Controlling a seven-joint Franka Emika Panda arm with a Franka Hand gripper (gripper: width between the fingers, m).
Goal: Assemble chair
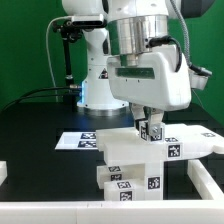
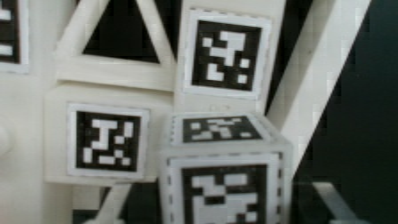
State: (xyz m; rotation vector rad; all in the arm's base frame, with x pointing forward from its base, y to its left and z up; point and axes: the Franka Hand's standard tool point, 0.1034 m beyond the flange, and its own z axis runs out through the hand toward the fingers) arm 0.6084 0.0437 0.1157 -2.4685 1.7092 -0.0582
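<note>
Chair (image 1: pixel 128 165) partly stacked on desk (image 1: pixel 40 115) just before marker board (image 1: pixel 85 138); fingers (image 1: pixel 150 121) clamped on tagged post (image 1: pixel 152 132) above slab. Step: seating post; next needs release of the post.

Exterior camera is sitting low, off the arm, facing across the black table (image 1: pixel 40 150) toward the robot base (image 1: pixel 98 92), at middling range. Wrist camera is riding the arm, looking very closely at the tagged white chair pieces (image 2: pixel 222 170). Both are sharing that tagged stack (image 1: pixel 130 165).
</note>
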